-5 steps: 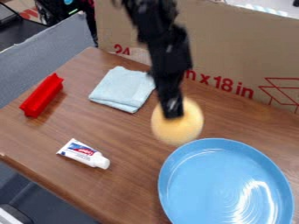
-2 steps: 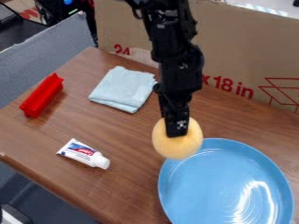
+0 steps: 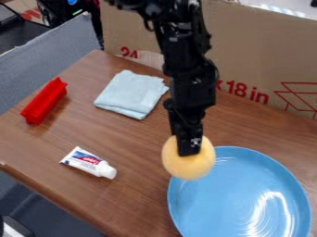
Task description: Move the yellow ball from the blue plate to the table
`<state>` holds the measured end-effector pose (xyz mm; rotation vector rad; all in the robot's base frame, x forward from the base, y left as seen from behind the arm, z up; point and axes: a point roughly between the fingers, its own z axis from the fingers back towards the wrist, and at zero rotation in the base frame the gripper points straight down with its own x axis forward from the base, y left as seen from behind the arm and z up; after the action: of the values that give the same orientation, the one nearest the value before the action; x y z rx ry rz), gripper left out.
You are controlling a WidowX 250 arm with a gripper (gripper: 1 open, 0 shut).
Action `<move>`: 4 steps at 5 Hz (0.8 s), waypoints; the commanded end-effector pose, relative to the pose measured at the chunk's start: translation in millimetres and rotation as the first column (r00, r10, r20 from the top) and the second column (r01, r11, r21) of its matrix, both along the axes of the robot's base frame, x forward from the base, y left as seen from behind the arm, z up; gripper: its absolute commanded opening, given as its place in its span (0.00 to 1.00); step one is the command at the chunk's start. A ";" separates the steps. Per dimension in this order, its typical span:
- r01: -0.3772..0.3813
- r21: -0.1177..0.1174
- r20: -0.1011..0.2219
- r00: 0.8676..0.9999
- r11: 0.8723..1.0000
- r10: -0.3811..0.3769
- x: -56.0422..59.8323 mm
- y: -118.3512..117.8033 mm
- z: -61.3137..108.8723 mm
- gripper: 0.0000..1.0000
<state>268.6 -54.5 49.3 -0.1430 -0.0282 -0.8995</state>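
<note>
Brown worktop [image 3: 121, 157] carries the blue plate [image 3: 235, 215] at its near right. The hand [image 3: 188, 146] is closed around the yellow ball [image 3: 188, 161], part open by the ball's width. The ball is at the plate's upper left edge; whether it touches wood, I cannot tell. I judge the step is the placing: next, the hand should lower the ball fully onto the plate, then release gently, because it may roll. Compared with the earliest frame, the ball appears slightly lower in view.
</note>
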 end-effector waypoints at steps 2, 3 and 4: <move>-0.028 -0.008 0.005 1.000 1.000 0.028 -1.8 6.2 5.0 0.00; -0.040 -0.019 0.003 0.999 0.999 0.040 -1.4 9.3 6.3 0.00; -0.056 -0.019 -0.004 0.998 0.998 0.056 4.7 6.2 4.7 0.00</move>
<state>267.1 -47.3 44.3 -0.1753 0.0059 -0.8372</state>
